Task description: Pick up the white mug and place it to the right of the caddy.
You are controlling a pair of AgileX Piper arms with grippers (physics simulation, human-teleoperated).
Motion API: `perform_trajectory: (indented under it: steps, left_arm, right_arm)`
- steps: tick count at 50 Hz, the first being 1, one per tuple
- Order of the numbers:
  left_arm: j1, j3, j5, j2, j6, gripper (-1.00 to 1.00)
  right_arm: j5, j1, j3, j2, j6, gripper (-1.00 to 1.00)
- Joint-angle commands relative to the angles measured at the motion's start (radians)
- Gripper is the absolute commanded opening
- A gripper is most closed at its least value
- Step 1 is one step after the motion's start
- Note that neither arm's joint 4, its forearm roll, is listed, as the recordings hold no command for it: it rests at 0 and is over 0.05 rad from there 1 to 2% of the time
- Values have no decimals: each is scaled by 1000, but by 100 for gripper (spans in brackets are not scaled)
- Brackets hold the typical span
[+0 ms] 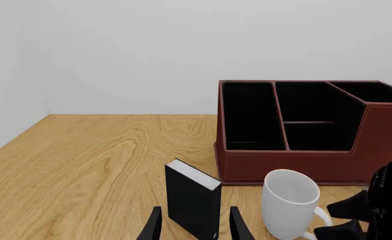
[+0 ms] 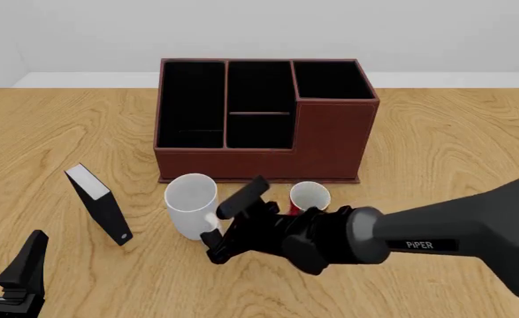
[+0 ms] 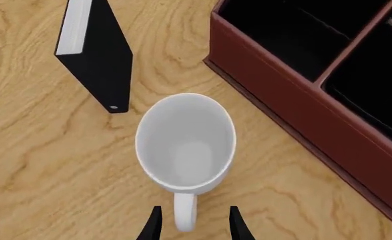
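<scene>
White mug point(image 2: 191, 205) stands upright on the table point(image 2: 436, 139), just in front of the caddy point(image 2: 259, 119), mouth up. Plain glossy cylinder; its loop handle point(image 3: 185, 212) points away from the caddy toward the right end effector point(image 3: 192, 225). That end effector is open and holds nothing, one finger on either side of the handle, not visibly touching it. The mug lies straight ahead of it, long axis vertical. The right arm is much the nearer. The left end effector point(image 1: 194, 225) is also open and empty, well apart from the mug, in front of the black box point(image 2: 100, 202).
</scene>
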Motion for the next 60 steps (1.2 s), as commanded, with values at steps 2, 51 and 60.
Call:
perform_trajectory:
  steps: [2, 51, 60]
  left_arm:
    - [0, 0, 0, 0, 0, 100]
    - [0, 0, 0, 0, 0, 100]
    - [0, 0, 0, 0, 0, 100]
  right_arm:
    - [-12, -1, -3, 32, 5, 100]
    - [49, 28, -2, -98, -60, -100]
    - [69, 29, 12, -159, -92, -100]
